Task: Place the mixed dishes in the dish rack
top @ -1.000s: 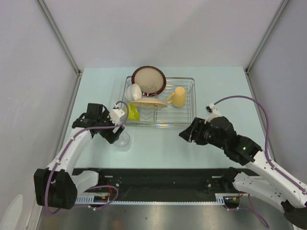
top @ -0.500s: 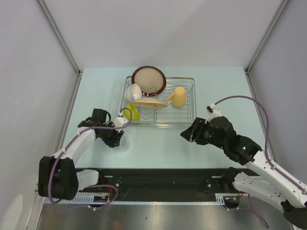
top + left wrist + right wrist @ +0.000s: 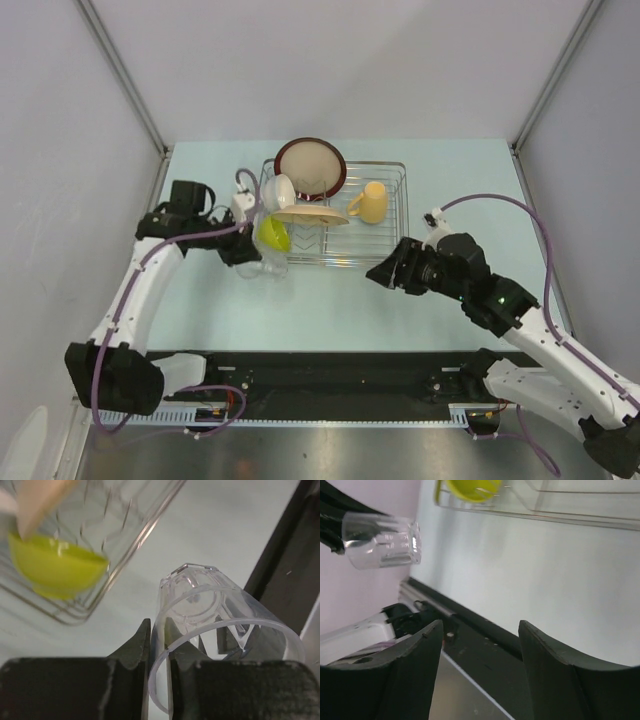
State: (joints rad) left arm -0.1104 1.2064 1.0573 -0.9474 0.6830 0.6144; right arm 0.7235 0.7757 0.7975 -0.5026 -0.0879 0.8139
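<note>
Pale blue tabletop [image 3: 450, 180], grey panel walls on three sides. Left gripper [image 3: 159, 647] is clamped on the wall of the small clear glass [image 3: 215, 615], with one finger inside the rim and one outside. The glass is held up off the table, just outside the near-left corner of the dish rack [image 3: 388, 240], close to the lime-green bowl [image 3: 272, 235] in that corner. Right gripper [image 3: 480, 650] has its jaws apart, empty and touching nothing, near the rack's front edge.
</note>
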